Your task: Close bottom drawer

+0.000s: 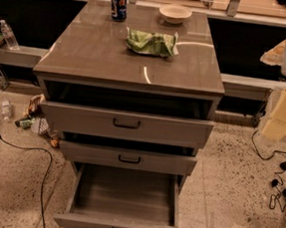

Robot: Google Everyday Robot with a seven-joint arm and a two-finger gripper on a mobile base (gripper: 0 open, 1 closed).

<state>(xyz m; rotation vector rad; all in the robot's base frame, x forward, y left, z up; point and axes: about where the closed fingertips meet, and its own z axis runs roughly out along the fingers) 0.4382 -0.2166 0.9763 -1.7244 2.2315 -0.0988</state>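
three drawers in one grey-taupe cabinet, all open.
bottom drawer [123, 199]: lowest of the three, just above the floor, pulled far out. plain grey box interior showing. small dark bar handle on its front, at the lower edge of the view.
middle drawer [129, 159] and top drawer [127, 125]: each out a little.
counter [88, 56]: carries a blue can [118, 4], a bowl [175, 13] and a crumpled green bag [152, 42].
gripper: partly in view at the right edge. fingers: apart.
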